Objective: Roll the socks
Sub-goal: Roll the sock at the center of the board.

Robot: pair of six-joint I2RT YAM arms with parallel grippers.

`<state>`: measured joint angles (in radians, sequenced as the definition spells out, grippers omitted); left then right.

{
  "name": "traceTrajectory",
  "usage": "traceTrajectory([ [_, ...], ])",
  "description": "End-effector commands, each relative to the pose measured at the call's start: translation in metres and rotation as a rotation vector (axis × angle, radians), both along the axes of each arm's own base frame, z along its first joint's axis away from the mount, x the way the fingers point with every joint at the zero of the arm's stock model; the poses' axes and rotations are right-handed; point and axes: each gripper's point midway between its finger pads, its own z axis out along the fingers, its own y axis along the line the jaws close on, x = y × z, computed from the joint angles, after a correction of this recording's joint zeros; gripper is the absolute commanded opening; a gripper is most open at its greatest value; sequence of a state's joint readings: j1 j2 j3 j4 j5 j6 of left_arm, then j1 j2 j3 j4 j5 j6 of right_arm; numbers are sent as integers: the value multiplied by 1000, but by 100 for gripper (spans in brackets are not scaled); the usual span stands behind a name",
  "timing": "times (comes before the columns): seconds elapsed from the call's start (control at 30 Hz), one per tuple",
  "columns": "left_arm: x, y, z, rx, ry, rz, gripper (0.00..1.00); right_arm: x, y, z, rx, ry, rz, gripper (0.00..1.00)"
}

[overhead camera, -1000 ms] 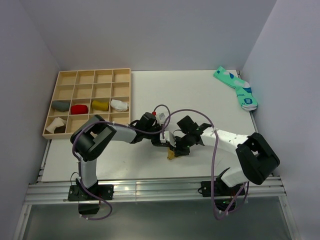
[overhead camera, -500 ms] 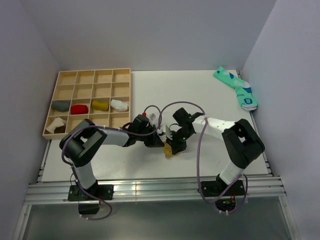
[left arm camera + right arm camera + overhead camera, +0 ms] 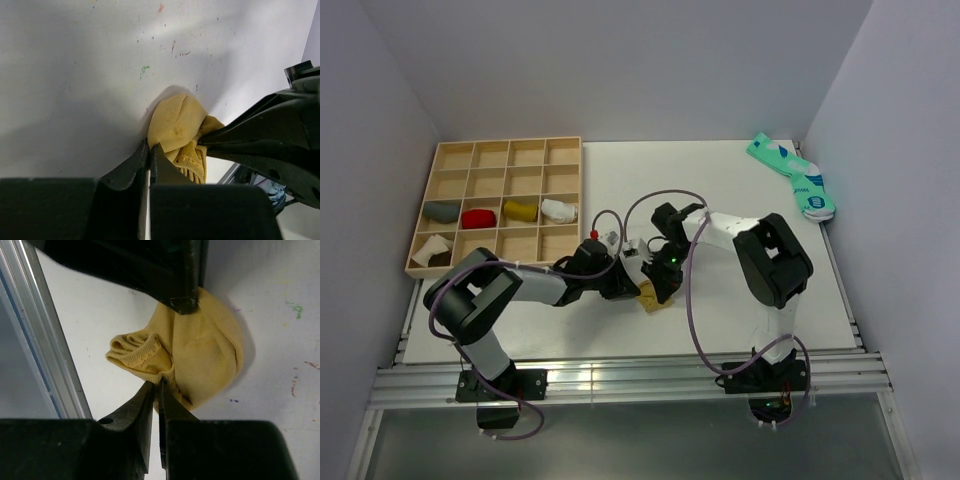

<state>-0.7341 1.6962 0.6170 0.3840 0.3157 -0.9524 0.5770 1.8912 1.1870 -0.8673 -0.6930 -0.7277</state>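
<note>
A mustard-yellow sock point(image 3: 651, 298) lies bunched in a ball on the white table, near the front middle. It shows in the left wrist view point(image 3: 176, 126) and the right wrist view point(image 3: 205, 352). My left gripper point(image 3: 632, 288) is shut on the sock's left edge; its tips point(image 3: 149, 148) pinch the fabric. My right gripper point(image 3: 662, 279) is shut on the sock's ribbed cuff point(image 3: 140, 356); its tips point(image 3: 157, 385) pinch a fold. The two grippers meet at the sock from opposite sides. A beige sock with a dark brown part is in view.
A wooden tray point(image 3: 448, 156) of compartments stands at the back left, holding rolled grey point(image 3: 444, 211), red point(image 3: 478, 217), yellow point(image 3: 520, 210) and white point(image 3: 558, 209) socks and a beige and brown one. A green and white sock pair point(image 3: 792, 176) lies at the back right. A metal rail point(image 3: 35, 335) runs along the table's front edge.
Both arms and the yellow sock have shifted a little to the left along the table. The sock stays pinched between both grippers.
</note>
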Motion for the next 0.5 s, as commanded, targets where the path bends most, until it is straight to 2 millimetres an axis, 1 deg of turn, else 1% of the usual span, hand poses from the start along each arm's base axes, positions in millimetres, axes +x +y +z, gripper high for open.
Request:
traceTrajectory([
  [0.0, 6, -9, 18, -17, -117, -14, 8, 12, -19, -15, -155, 1, -51, 12],
  [0.03, 6, -10, 18, -5, -137, -27, 9, 14, -18, -16, -167, 4, -53, 12],
  [0.07, 9, -14, 21, -1, -157, -30, 13, 13, -19, -16, -181, 13, -53, 12],
  [0.1, 8, -15, 20, 13, -168, -42, 15, 13, -18, -15, -181, 14, -51, 12],
  [0.13, 11, -18, 23, 12, -182, -42, 17, 13, -18, -14, -183, 15, -57, 12],
  [0.17, 12, -19, 24, 13, -194, -43, 22, 13, -17, -14, -184, 11, -56, 12],
  [0.23, 12, -21, 30, 2, -220, -46, 26, 14, -17, -15, -201, 2, -63, 12],
  [0.27, 12, -20, 32, 5, -230, -42, 32, 14, -17, -15, -203, -2, -63, 12],
  [0.3, 14, -19, 34, 14, -251, -31, 34, 14, -18, -16, -209, -4, -64, 12],
  [0.37, 13, -13, 44, 3, -294, -19, 38, 15, -18, -17, -216, -3, -68, 12],
  [0.4, 13, -9, 47, 5, -318, -8, 39, 14, -18, -17, -215, 2, -68, 12],
  [0.43, 10, -4, 52, -4, -334, 0, 40, 15, -18, -18, -216, 3, -71, 12],
  [0.47, 9, -2, 57, -18, -355, 4, 41, 14, -17, -17, -214, 8, -71, 12],
])
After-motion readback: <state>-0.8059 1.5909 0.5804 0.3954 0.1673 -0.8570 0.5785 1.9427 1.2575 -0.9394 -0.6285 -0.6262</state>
